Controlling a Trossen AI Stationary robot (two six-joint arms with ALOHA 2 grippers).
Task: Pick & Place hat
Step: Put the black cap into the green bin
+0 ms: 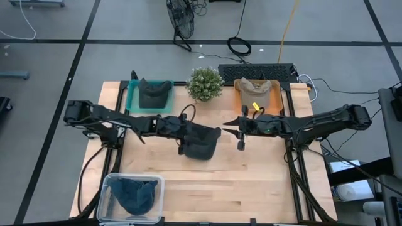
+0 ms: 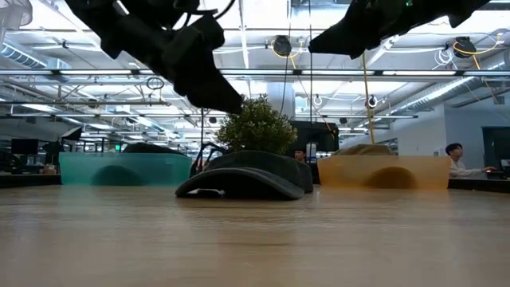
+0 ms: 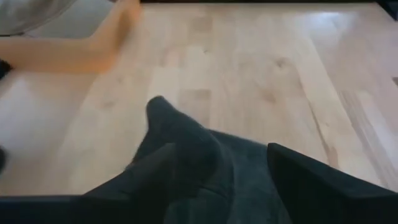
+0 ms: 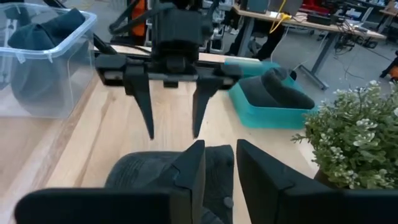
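A dark grey hat point(image 1: 203, 142) lies crown up at the table's middle, with its brim on the wood point(image 2: 243, 178). My left gripper point(image 1: 186, 134) hangs open just above the hat's left side. In the right wrist view its two fingers point(image 4: 173, 118) point down over the hat point(image 4: 152, 171) with a gap beneath them. In its own view the hat point(image 3: 205, 155) lies between and below its fingers. My right gripper point(image 1: 239, 130) is open and hovers right of the hat, raised off the table point(image 2: 347, 36).
At the far edge stand a teal tray point(image 1: 133, 100) with a dark hat, a small potted plant point(image 1: 205, 83) and an orange tray point(image 1: 242, 100) with a tan hat. A clear bin point(image 1: 113, 188) with a blue hat sits at the near left corner. Bare wood lies near the middle.
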